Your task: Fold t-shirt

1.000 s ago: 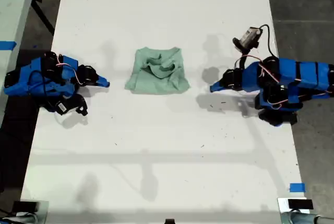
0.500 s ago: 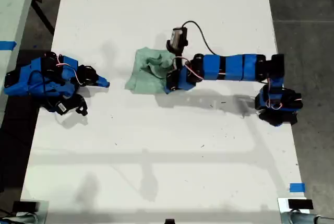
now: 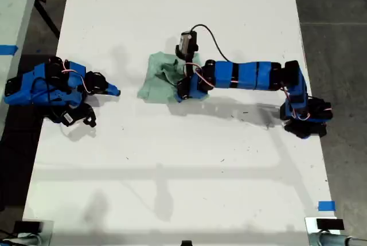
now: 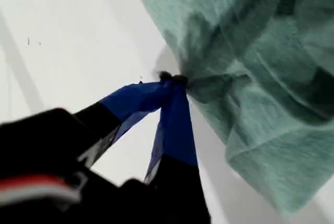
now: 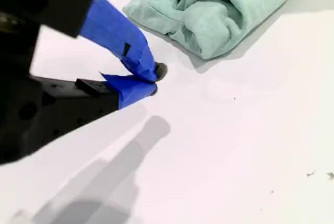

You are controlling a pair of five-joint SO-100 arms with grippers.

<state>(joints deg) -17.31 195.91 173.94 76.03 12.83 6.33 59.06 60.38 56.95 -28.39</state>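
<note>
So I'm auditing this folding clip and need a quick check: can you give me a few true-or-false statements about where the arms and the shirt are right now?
1. My first gripper has its tips closed at the edge of the t-shirt. True.
2. My second gripper is touching the t-shirt. False: it hovers above the bare table, apart from the cloth.
3. The t-shirt lies flat and fully spread. False: it is bunched and folded over itself.
4. In the exterior view, the arm reaching the shirt comes from that view's right. True.
</note>
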